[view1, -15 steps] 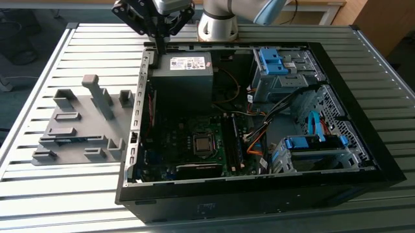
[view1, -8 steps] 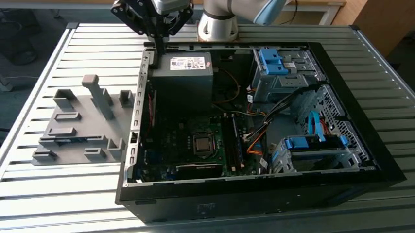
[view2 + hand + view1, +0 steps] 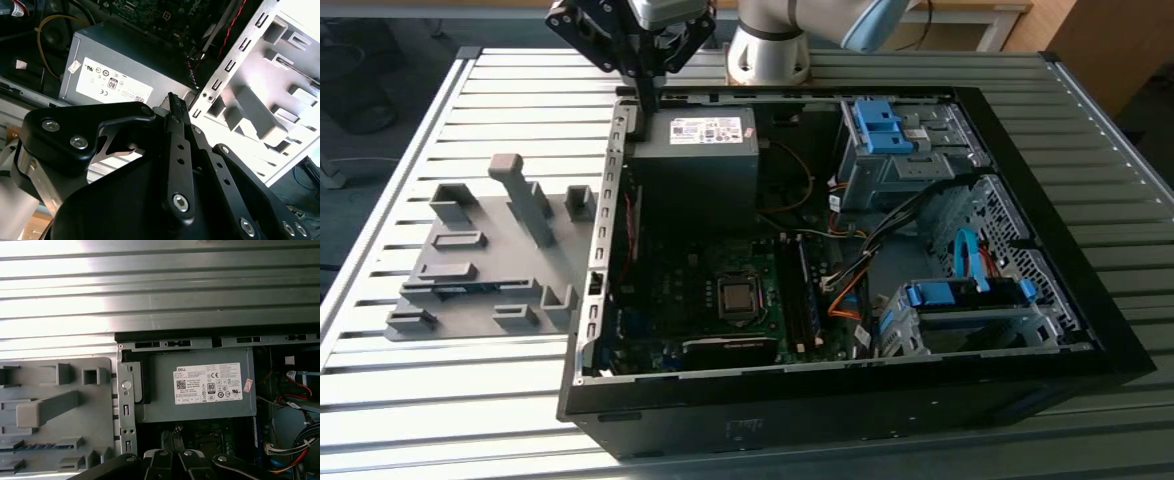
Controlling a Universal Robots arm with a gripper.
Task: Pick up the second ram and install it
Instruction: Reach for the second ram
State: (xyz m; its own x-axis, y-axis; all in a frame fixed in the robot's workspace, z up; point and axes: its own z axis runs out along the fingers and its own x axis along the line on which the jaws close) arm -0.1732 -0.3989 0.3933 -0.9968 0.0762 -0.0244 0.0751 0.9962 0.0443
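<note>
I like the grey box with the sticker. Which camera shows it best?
First wrist view: the grey box faces it squarely, sticker whole. Exterior view sees it slanted; in the second wrist view the gripper covers part.

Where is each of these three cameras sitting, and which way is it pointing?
Exterior view: off the arm, high up, looking down into the open computer case on the slatted table; the arm's base and gripper show.
First wrist view: on the arm, looking straight down past the gripper at the power supply and grey holder tray.
Second wrist view: on the arm, looking slantwise along the gripper at the same two.
All three views share the power supply and holder tray.
</note>
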